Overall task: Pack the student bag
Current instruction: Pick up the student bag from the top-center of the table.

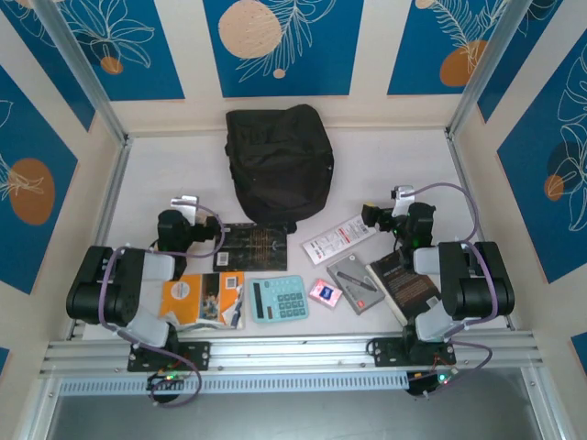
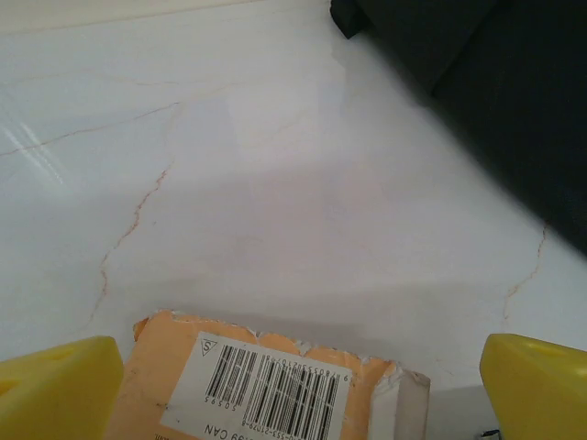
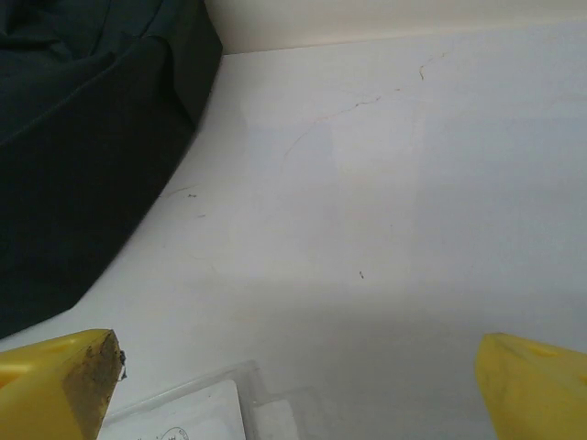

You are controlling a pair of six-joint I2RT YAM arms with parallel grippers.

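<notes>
The overhead camera lays out the whole worktop (image 1: pixel 385 156). The student bag (image 1: pixel 278 165) sits at the far middle with its rounded top toward the back wall. A loose row of smaller things lies nearer the arms: an orange book (image 1: pixel 195 298), a flat dark book (image 1: pixel 249 246) with gold print, a teal calculator (image 1: pixel 278 299), a small pink packet (image 1: pixel 324 291), a white packet (image 1: pixel 337 240), a grey case (image 1: pixel 356 282) and a dark-covered book (image 1: pixel 405 282). The bag's near edge comes right up to the flat dark book; whether they touch I cannot tell. This view is too coarse to show how the jaws stand, but the wrist cameras make it plain

On the left wrist camera the left jaws are spread wide and grip nothing, with a yellow fingertip (image 2: pixel 55 390) at each lower corner. Below the gap lies the end of another orange book, and its barcode label (image 2: pixel 271 385) and frayed edge are clear here, though the left gripper hides it in the overhead view. The student bag darkens the upper right corner, ahead and to the right of the left jaws, with bare worktop between

On the right wrist camera the right jaws are just as wide and hold nothing. The fingertip at the lower left (image 3: pixel 60 380) carries dark grime at its tip. A corner of a clear-wrapped white packet lies at the bottom edge. The student bag bulks in the upper left, ahead and to the left of the right jaws, again with bare worktop between
</notes>
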